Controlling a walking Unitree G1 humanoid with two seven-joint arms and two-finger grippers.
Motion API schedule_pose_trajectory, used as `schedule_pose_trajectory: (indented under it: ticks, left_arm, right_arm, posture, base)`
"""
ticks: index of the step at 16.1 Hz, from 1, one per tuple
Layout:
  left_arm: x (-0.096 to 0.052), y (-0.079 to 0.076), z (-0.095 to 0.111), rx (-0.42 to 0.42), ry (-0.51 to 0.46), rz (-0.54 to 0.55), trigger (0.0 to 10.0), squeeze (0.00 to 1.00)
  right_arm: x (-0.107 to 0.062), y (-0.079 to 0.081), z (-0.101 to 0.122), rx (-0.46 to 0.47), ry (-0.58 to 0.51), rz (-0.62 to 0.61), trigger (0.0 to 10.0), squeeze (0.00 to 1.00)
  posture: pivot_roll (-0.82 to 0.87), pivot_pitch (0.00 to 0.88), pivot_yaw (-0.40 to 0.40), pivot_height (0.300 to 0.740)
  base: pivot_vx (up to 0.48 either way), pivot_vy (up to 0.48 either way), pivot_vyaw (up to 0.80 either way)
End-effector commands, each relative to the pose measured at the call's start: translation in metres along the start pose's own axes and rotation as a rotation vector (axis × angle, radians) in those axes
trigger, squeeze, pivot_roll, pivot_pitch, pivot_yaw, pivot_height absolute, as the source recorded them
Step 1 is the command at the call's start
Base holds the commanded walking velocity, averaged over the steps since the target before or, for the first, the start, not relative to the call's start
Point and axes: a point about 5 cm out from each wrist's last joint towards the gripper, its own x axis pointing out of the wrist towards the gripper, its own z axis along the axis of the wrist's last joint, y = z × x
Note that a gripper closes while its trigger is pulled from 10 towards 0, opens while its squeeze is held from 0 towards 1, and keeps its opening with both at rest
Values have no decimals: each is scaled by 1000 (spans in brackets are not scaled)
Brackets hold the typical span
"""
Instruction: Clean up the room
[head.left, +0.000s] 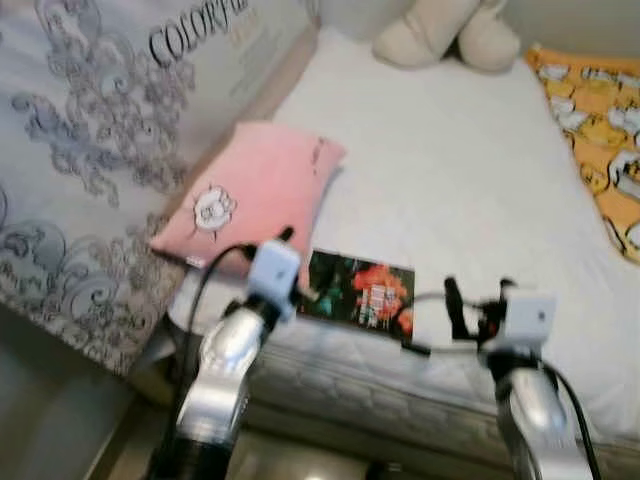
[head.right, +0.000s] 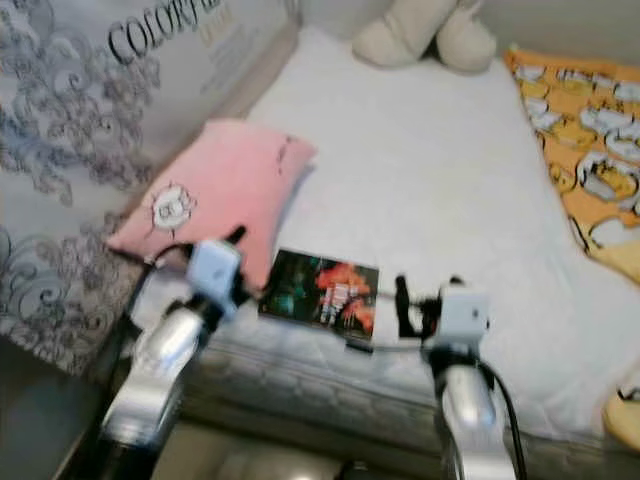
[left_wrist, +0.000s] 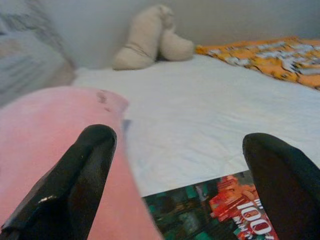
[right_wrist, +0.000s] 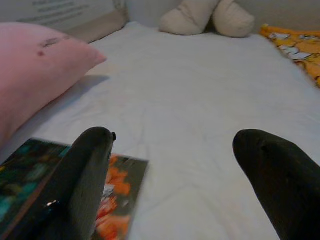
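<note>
I am at the near edge of a bed (head.left: 450, 170) covered in a white sheet, with both arms raised over it. My left gripper (left_wrist: 185, 175) hovers just above the near edge, its jaws spread wide apart and holding nothing; one finger lines up with the pink pillow (head.left: 250, 195) and the other with a book (head.left: 360, 290). The book has a dark cover with orange and teal artwork and lies flat on the sheet at the near edge, just right of the pillow's near corner. The pink pillow lies on the left side of the bed, against a grey patterned fabric panel (head.left: 80, 170) with printed lettering.

My right gripper (right_wrist: 185, 185) is to the right of the book, also over the near edge, jaws wide apart and empty, with the book's right corner beside one finger. At the far end of the bed a beige plush toy (head.left: 445, 35) rests by the wall. An orange blanket with a cartoon print (head.left: 600, 140) covers the far right side of the bed.
</note>
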Motion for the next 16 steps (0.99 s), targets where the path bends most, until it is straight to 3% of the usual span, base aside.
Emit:
schedule_pose_trajectory:
  ticks: [1,2,3,6,7,10,12,16]
  left_arm:
    - [-9,12,5,-6,-12,96,10000,0]
    - [-13,17,4,-14,-14,141,10000,0]
    - [-27,28,-1,-25,10,228,10000,0]
    - [-53,36,-16,-13,106,285,10000,0]
    - [-50,43,-21,-52,138,319,10000,0]
    - [-27,45,-16,-108,103,330,10000,0]
    - [-23,43,-19,-122,121,316,10000,0]
    - [-19,44,-27,-106,143,270,10000,0]
  right_arm:
    - [-8,-1,2,19,-3,1,10000,0]
    - [-11,-2,1,26,0,-4,10000,0]
    - [-19,-7,-1,37,-7,-34,10000,0]
    - [-27,-23,1,10,-36,-125,10000,0]
    - [-23,-26,-1,-10,-36,-158,10000,0]
    - [2,-24,1,-10,-50,-148,10000,0]
    - [15,-24,1,-6,-54,-138,10000,0]
    - [19,-21,-4,-7,-44,-129,10000,0]
  posture:
    - [-119,0,-6,740]
    - [-119,0,-6,740]
    - [-114,0,-10,740]
    - [-116,0,-10,740]
    - [-112,0,-11,740]
    - [-107,0,-5,740]
    - [-102,0,-1,740]
    - [-103,0,4,740]
  base:
    - [0,0,0]
    - [0,0,0]
    - [0,0,0]
    - [0,0,0]
    - [0,0,0]
    - [0,-320,0]
    - [0,-476,0]
    - [0,-462,0]
